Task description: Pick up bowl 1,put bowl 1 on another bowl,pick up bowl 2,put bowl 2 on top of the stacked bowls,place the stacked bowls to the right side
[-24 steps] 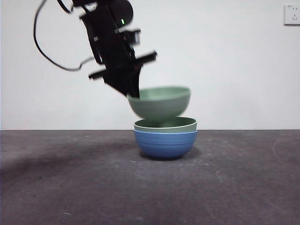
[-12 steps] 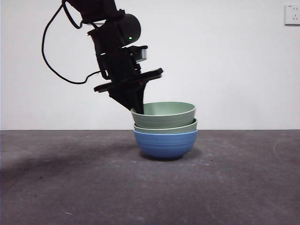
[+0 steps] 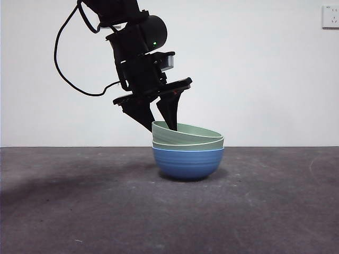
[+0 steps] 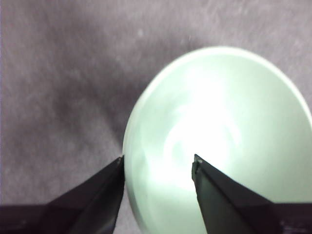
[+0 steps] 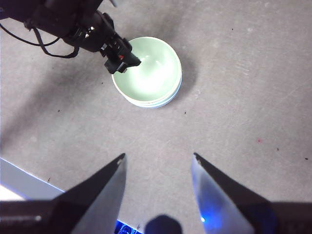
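The blue ribbed bowl (image 3: 188, 163) stands on the table with a pale green bowl (image 3: 209, 144) nested in it. A second pale green bowl (image 3: 190, 133) lies on top, tilted, its left side higher. My left gripper (image 3: 159, 126) is open and straddles that bowl's left rim, one jaw outside and one inside. The left wrist view shows the top bowl's pale inside (image 4: 219, 131) between the spread jaws of the left gripper (image 4: 158, 160). My right gripper (image 5: 158, 157) is open and empty, high above the table, looking down on the stacked bowls (image 5: 148, 73).
The dark grey table (image 3: 79, 201) stretches wide on both sides of the stack. A white wall rises behind it, with a socket (image 3: 330, 16) at the upper right. The left arm's cable (image 3: 63, 69) loops to the left of the gripper.
The left gripper lowered the second green bowl onto the stack, then opened its jaws. The bowl now rests tilted in the lower green bowl.
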Robot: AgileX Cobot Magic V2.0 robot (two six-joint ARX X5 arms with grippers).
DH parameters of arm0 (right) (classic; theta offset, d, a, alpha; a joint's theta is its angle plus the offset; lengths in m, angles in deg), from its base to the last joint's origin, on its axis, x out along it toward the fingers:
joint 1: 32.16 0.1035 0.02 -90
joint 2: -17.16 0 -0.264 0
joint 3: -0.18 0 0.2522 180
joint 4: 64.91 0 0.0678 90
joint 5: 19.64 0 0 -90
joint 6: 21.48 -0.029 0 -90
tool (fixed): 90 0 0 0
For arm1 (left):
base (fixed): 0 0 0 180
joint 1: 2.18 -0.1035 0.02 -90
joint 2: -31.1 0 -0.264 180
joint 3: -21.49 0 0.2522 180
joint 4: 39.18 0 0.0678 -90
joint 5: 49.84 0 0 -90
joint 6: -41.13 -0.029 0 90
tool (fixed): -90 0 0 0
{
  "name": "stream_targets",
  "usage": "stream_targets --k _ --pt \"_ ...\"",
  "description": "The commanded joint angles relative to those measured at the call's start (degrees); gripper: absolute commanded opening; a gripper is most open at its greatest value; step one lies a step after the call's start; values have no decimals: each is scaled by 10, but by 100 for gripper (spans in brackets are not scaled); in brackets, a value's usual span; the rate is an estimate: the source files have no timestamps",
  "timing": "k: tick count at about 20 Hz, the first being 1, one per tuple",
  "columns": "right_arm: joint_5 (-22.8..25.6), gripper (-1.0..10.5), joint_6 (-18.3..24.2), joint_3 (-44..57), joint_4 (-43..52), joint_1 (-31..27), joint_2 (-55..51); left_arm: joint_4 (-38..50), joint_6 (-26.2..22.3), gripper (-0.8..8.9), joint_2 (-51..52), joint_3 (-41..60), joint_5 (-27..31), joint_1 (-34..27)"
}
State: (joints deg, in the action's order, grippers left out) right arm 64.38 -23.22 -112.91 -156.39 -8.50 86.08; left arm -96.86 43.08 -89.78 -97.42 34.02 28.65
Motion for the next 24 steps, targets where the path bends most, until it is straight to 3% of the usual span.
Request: stream_targets --k 1,3,8,13,14,16,24 --pt "-1 222 -4 2 -8 1 1 -4 -5 250 12 -3 1 -1" --pt "-1 222 -4 2 -8 1 1 -15 -5 317 33 -3 2 -5" --pt "-1 225 -4 2 -7 1 7 -80 -7 318 116 -3 3 -20" --pt "-2 233 -3 2 12 1 52 -157 -9 318 260 -3 4 -19" --pt "-2 271 -3 2 19 1 65 -167 -11 318 289 -3 1 -19" --pt "-24 450 -3 2 35 1 98 -193 -11 318 352 -3 1 -12" --pt "-31 461 -10 2 100 1 268 -321 -11 318 532 -3 0 -4"
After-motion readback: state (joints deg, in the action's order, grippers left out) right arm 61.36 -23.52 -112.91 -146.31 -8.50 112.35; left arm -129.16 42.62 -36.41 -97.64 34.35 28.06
